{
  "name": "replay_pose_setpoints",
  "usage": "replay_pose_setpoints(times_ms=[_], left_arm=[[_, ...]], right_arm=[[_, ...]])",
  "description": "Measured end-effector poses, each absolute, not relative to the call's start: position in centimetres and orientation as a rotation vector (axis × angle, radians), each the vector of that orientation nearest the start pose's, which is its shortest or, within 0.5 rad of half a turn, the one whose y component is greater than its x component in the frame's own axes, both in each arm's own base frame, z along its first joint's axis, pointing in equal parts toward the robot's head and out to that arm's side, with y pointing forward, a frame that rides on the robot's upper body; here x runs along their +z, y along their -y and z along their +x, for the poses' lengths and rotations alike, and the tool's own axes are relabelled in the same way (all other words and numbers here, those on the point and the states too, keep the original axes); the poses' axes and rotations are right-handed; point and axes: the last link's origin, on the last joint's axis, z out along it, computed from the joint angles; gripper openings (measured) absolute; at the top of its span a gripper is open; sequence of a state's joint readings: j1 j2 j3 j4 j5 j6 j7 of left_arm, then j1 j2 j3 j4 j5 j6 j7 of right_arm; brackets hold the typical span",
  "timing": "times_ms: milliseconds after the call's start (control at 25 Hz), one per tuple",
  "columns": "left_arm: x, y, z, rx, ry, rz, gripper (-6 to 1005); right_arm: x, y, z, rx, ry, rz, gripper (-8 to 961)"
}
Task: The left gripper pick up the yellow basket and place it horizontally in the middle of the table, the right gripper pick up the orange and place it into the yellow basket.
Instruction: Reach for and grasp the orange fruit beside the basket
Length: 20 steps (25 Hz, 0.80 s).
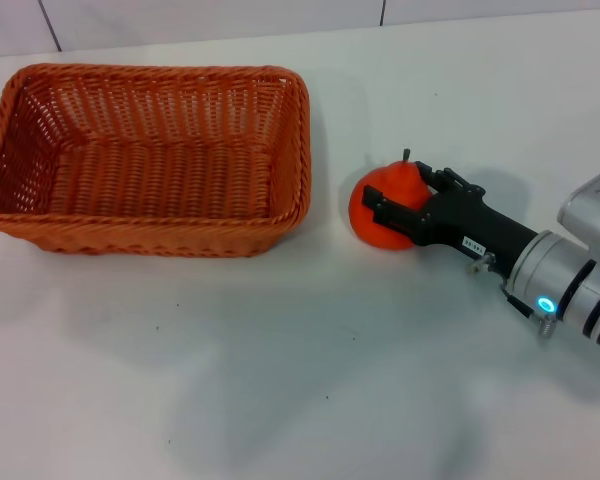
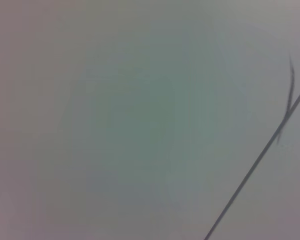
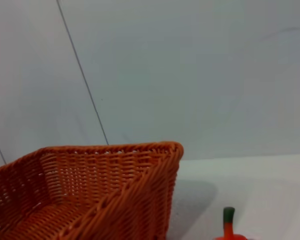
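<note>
The basket (image 1: 150, 160), an orange-brown woven wicker basket, stands upright and empty on the white table, left of centre. The orange (image 1: 375, 215) sits on the table just right of the basket, with its dark stem pointing up. My right gripper (image 1: 398, 195) reaches in from the right and its black fingers (image 1: 395, 215) are open at the orange. In the right wrist view the basket's corner (image 3: 115, 185) is close and only the stem and top of the orange (image 3: 229, 225) show. My left gripper is out of view.
The white table (image 1: 300, 380) stretches in front of the basket and orange. A tiled wall (image 1: 280, 15) runs along the back edge. The left wrist view shows only a plain pale surface with a dark seam line (image 2: 260, 155).
</note>
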State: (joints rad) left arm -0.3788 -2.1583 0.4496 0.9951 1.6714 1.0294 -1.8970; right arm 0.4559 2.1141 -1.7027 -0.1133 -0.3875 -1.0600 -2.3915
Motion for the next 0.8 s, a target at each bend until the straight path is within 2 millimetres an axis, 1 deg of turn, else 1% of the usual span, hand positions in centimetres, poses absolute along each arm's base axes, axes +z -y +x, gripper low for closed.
replay_pose_setpoints(times_ms=[200,640,760,800], left_arm=[[13.63,-35.79,-32.63,-1.011,1.120,-1.549,642],[13.80,-35.77,-32.57,-1.008,1.110,-1.550,642],[13.83,-35.79,-32.61,-1.000,1.102,-1.550,642],[13.87,-35.78,-32.65,-0.997,1.099,-1.549,642]], right_arm=[[-8.61,-30.69,30.93,-0.925,2.186,-0.903,890],[-8.58,-30.49,30.97,-0.911,2.178,-0.914,714],[-8.42,-30.57,30.91,-0.914,2.164,-0.914,509],[-8.25,-30.65,30.83,-0.915,2.154,-0.907,496]])
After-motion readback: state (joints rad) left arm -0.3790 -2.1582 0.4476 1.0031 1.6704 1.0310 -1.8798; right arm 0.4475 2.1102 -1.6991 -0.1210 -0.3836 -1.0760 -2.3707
